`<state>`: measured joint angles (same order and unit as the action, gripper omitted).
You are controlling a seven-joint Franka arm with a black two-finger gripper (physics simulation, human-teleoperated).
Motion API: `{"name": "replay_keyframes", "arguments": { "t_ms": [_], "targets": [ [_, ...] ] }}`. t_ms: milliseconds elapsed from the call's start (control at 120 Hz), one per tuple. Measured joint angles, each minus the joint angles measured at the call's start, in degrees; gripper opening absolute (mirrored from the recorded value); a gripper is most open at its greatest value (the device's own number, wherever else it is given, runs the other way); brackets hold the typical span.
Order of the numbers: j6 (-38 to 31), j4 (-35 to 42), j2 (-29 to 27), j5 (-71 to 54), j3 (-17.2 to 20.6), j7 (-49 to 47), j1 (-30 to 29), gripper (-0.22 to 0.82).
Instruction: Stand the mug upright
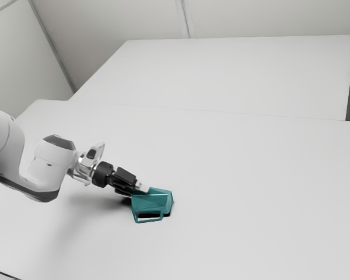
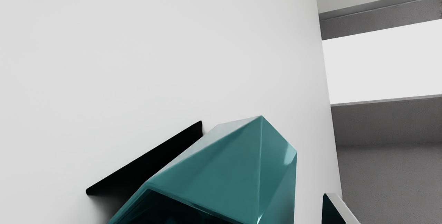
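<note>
Teal mug [image 1: 153,200] on its side, long axis running away from end effector [image 1: 143,187], mouth facing it; fingers wide.

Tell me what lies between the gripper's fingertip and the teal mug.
A strip of white table shows between them in the wrist view; in the exterior view, the gripper overlaps the mug.

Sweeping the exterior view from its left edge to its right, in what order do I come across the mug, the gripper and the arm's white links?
The arm's white links → the black gripper → the teal mug.
</note>
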<state>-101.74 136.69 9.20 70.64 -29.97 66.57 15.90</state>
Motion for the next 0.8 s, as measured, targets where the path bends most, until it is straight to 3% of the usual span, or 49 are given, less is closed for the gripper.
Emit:
{"name": "replay_keyframes", "arguments": {
  "t_ms": [417,800],
  "targets": [
    [0.44,0.16,-0.17,1.60,0.27,0.54,1.08,-0.11],
    [2.49,0.92,-1.78,2.86,0.18,0.91,1.65,-0.17]
  ]
}}
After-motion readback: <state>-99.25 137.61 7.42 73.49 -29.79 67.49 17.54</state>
